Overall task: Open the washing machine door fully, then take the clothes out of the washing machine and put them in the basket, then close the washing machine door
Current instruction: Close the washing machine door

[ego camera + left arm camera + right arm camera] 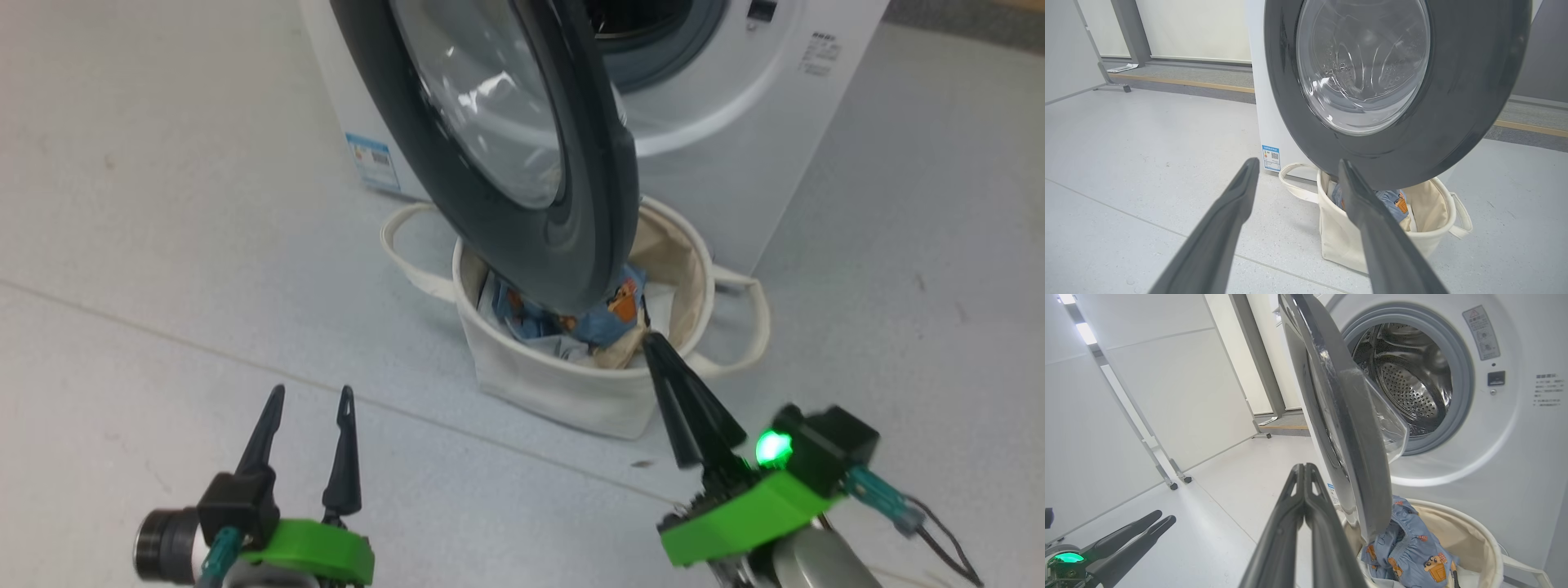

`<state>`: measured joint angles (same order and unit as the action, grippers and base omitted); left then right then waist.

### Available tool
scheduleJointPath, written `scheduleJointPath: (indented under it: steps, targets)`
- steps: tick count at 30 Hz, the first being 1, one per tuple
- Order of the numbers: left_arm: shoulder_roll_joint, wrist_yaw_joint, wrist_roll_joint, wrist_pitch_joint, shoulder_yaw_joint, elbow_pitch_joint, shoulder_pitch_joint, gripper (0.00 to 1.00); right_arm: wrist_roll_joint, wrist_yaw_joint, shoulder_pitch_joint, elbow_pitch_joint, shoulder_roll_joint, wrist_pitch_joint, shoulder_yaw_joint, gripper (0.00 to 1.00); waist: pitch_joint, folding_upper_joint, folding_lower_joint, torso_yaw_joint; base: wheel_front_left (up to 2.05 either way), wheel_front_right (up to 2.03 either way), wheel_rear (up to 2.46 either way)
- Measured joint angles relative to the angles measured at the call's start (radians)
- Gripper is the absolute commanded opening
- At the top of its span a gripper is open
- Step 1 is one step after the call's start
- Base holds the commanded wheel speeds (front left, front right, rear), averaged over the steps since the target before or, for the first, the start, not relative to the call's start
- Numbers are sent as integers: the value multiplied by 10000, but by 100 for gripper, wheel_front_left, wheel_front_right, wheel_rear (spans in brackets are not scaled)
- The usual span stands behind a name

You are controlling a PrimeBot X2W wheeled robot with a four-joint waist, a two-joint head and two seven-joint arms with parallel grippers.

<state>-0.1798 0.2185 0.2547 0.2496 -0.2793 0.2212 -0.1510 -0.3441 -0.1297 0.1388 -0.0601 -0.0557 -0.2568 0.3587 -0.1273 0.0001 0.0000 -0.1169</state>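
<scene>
From the head camera, the basket [563,392] stands on the floor [163,245] just in front of the washing machine [718,163]. The clothes [608,314] lie inside it, blue fabric with orange figures bunched beside a cream fold. The washing machine door [588,204] is swung out and hangs above the basket, its black rim covering the basket's far left part. The right gripper [651,339] reaches in from the lower right on a slanted wrist, its jaws clenched together on nothing, the tip at the basket's near rim. The left gripper [312,394] is well to the left of the basket and nearer the robot, fingers pointing up the view, jaws released and spread. The left wrist camera looks along those spread fingers toward the basket, with the door's glass window above it and the clothes showing under the door's lower edge. The right wrist camera looks along the pressed-together fingers past the door's edge. The basket with the clothes sits at the lower right, and the drum mouth [1412,379] stands open above and behind the basket.
</scene>
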Motion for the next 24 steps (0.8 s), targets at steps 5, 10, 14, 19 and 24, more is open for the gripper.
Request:
scheduleJointPath:
  steps: [5, 10, 14, 19, 24]
  targets:
    - [245, -155, -94, 0, 6, 63, -378, 100, 194, 0, 994, 6, -6, 0, 516, 0, -574, 0, 0, -120, 0, 0, 0]
    - [587, -272, -180, 0, -8, 186, -882, 100, 221, 0, 2107, -453, -19, 0, 844, 0, -1255, 0, 0, -291, 0, 0, 0]
    - [805, -428, -337, 0, -50, 278, -1207, 100, 366, 0, 2914, -876, -71, 0, 761, 0, -1731, 0, 0, -507, 0, 0, 0]
    - [982, -533, -489, 0, -13, 360, -1484, 100, 449, 0, 3450, -1145, -104, 0, 288, 0, -2202, 0, 0, -873, 0, 0, 0]
    - [1045, -619, -556, 2, 31, 414, -1484, 100, 268, -2, 3541, -1156, -109, 0, -79, 0, -2390, 0, 0, -935, 0, 0, 0]
